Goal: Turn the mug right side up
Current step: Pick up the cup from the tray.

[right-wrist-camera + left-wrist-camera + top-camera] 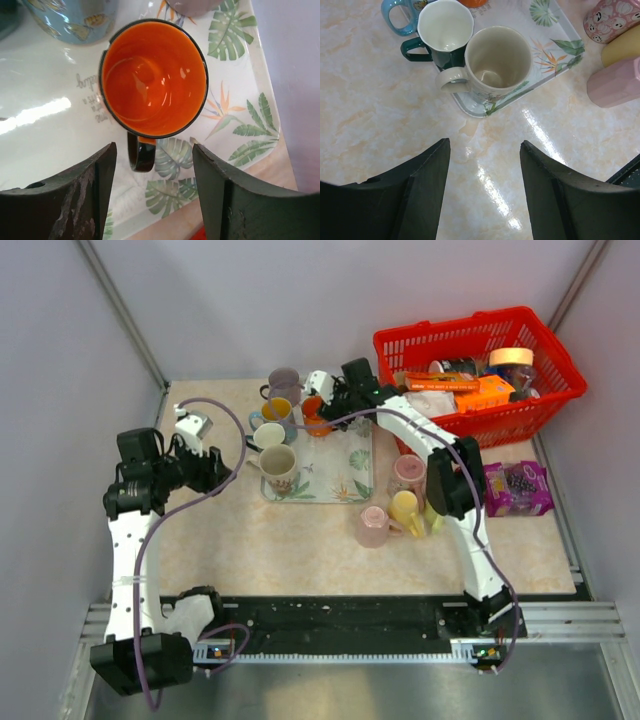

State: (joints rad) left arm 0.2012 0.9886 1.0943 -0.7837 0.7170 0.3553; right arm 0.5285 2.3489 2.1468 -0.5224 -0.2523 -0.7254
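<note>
The orange-lined black ceramic mug [154, 77] lies on its side on the leaf-printed rectangular tray [240, 135], behind the cream ceramic mug [497, 60]; the red plastic basket [500, 425] lies to their right.

Orange mug [152, 82] glossy glazed ceramic; tray [240, 135] smooth, shiny; table [370, 125] polished marble-look; basket [530, 418] red plastic mesh.

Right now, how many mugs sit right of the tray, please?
3: patterned pink mug farthest, yellow mug nearer, plain pink mug left of it; the right arm may hide others.
</note>
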